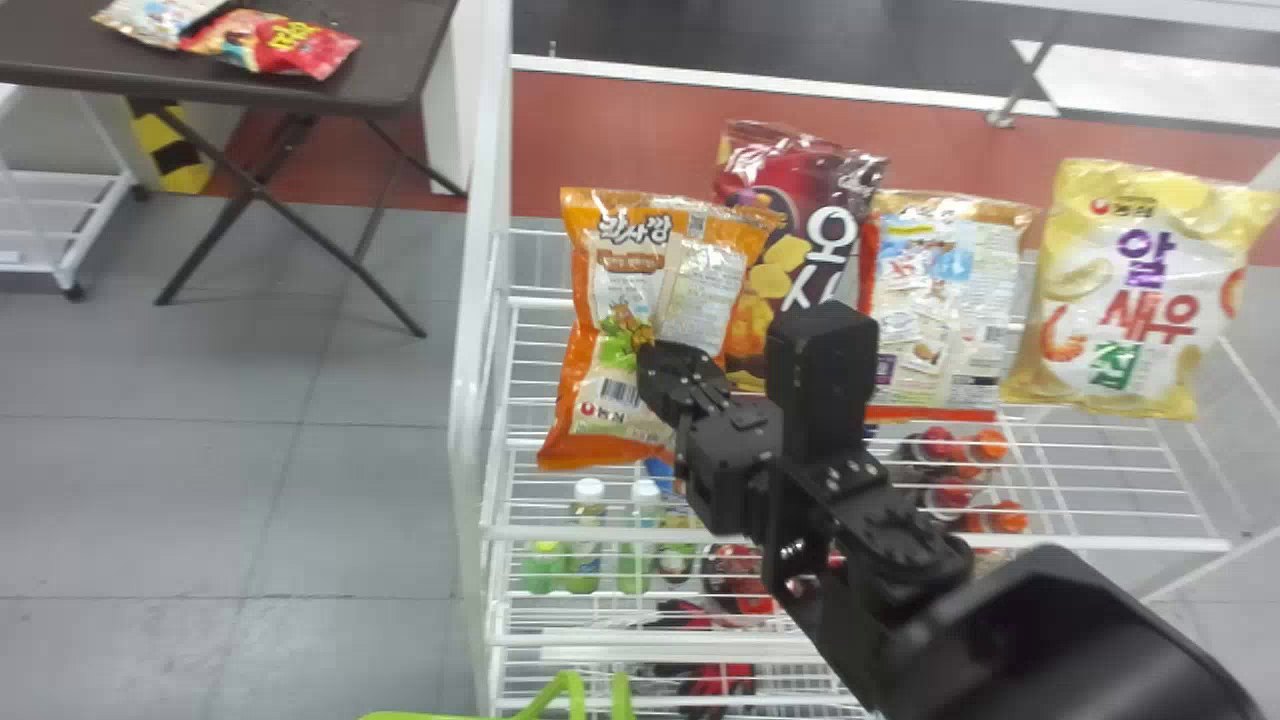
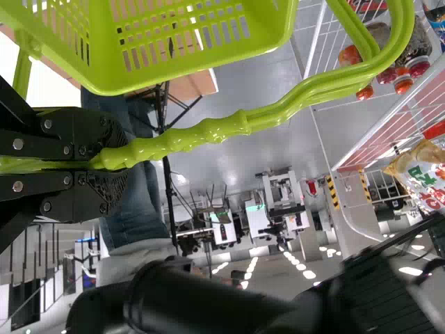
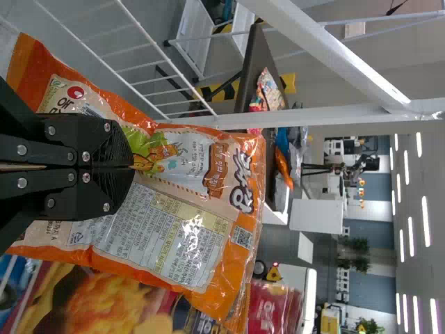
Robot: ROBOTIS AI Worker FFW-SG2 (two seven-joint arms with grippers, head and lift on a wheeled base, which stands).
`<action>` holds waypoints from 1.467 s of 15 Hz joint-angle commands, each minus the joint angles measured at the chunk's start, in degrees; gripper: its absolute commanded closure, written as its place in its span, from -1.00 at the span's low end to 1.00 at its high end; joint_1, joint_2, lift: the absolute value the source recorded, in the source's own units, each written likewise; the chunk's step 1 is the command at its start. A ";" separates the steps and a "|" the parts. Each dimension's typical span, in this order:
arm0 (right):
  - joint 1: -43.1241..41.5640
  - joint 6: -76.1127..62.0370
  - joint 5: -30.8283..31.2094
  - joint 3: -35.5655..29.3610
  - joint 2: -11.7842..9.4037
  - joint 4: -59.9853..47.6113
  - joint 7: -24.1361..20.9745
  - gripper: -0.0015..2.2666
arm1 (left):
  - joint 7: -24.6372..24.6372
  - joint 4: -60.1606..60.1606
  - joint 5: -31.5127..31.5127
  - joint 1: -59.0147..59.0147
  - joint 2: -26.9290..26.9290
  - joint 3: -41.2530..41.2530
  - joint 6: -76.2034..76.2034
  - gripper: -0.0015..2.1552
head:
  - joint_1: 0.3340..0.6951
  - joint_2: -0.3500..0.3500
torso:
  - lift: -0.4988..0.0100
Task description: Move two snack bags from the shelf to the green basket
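Note:
In the head view my right gripper (image 1: 650, 372) is at the front of an orange snack bag (image 1: 625, 262) at the shelf's left end. The right wrist view shows this gripper (image 3: 127, 167) shut, pinching the middle of the orange bag (image 3: 167, 240), which leans. A dark red snack bag (image 1: 790, 200), a pale bag (image 1: 950, 285) and a yellow bag (image 1: 1130, 290) stand to its right on the shelf (image 1: 530, 400). In the left wrist view my left gripper (image 2: 115, 161) is shut on the handle (image 2: 229, 125) of the green basket (image 2: 174, 75); green handle parts (image 1: 570, 690) show at the head view's bottom edge.
Bottles (image 1: 588, 530) and red-capped items (image 1: 950, 492) sit on lower racks. The shelf's white post (image 1: 480, 250) rises left of the orange bag. A dark folding table (image 1: 60, 60) with other snack bags (image 1: 275, 42) is at the back left.

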 commanded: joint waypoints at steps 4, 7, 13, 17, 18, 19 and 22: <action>13.98 18.61 -9.56 -13.49 -4.58 -20.26 3.45 0.98 | 1.11 -0.09 -0.88 -0.23 -0.56 -0.80 0.13 0.91 | 1.00 -1.00 | 0.90; 17.85 43.22 -9.65 -19.29 -0.44 -27.73 10.13 0.98 | 1.29 -0.35 -0.88 -0.14 -0.74 -0.71 0.13 0.91 | 1.00 -1.00 | 0.90; 20.57 46.85 -11.32 -24.47 1.40 -30.99 16.99 0.98 | 1.02 -0.53 -0.88 0.91 -1.44 -0.36 -1.10 0.91 | 1.00 -1.00 | 0.90; 21.28 46.85 -9.56 -18.85 1.14 -27.47 15.67 0.98 | 1.11 -1.58 -0.88 1.26 -1.44 -0.44 -1.10 0.91 | 1.00 -1.00 | 0.90; 21.28 46.85 -8.24 -16.47 0.61 -25.80 14.35 0.98 | 1.11 -1.76 -0.88 1.44 -1.44 -0.36 -1.10 0.91 | 1.00 -1.00 | 0.90; 21.28 46.85 -6.84 -14.28 0.17 -23.87 14.17 0.98 | 1.20 -1.76 -0.88 1.44 -1.44 -0.44 -1.10 0.91 | 1.00 -1.00 | 0.90; 20.93 46.85 -4.99 -7.60 -0.80 -17.36 13.21 0.98 | 1.38 -1.85 -0.88 1.53 -1.53 -0.62 -1.10 0.91 | 1.00 -1.00 | 0.90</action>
